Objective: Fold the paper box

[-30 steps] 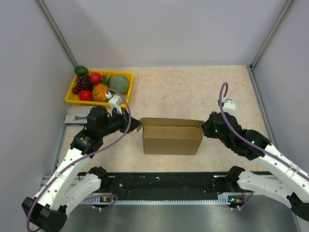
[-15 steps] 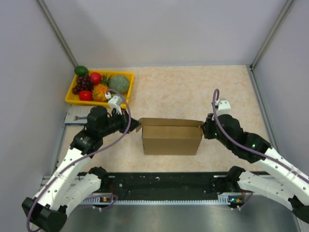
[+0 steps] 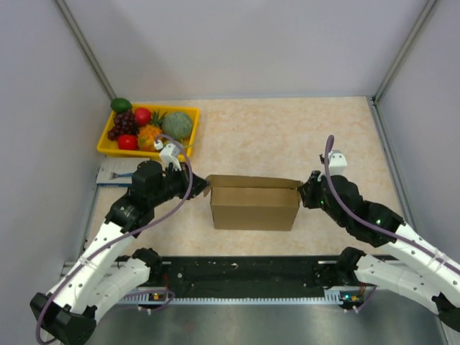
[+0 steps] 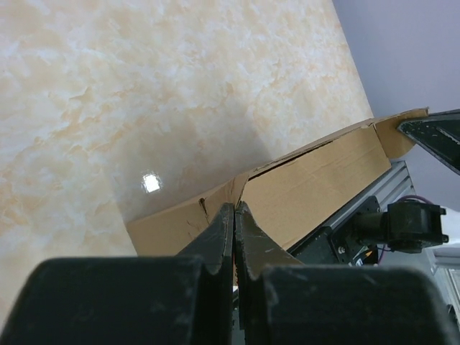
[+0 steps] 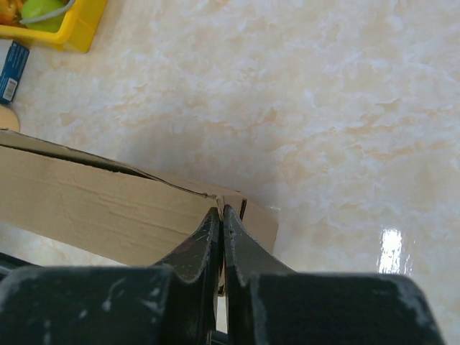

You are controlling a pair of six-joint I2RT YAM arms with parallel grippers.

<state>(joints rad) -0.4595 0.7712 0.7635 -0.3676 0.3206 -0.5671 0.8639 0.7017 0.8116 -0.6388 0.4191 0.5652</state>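
Now you see the paper box point(image 3: 255, 207) standing near the middle of the bench point(image 3: 287, 136). At the box's left end your left end effector point(image 3: 203, 188) is narrow, its fingers pinching the thin end flap. At the box's right end the right end effector point(image 3: 305, 191) pinches the flap there in the same way. Behind the box's left end, well apart, sits the yellow tray point(image 3: 192, 129) with fruit point(image 3: 177, 124).
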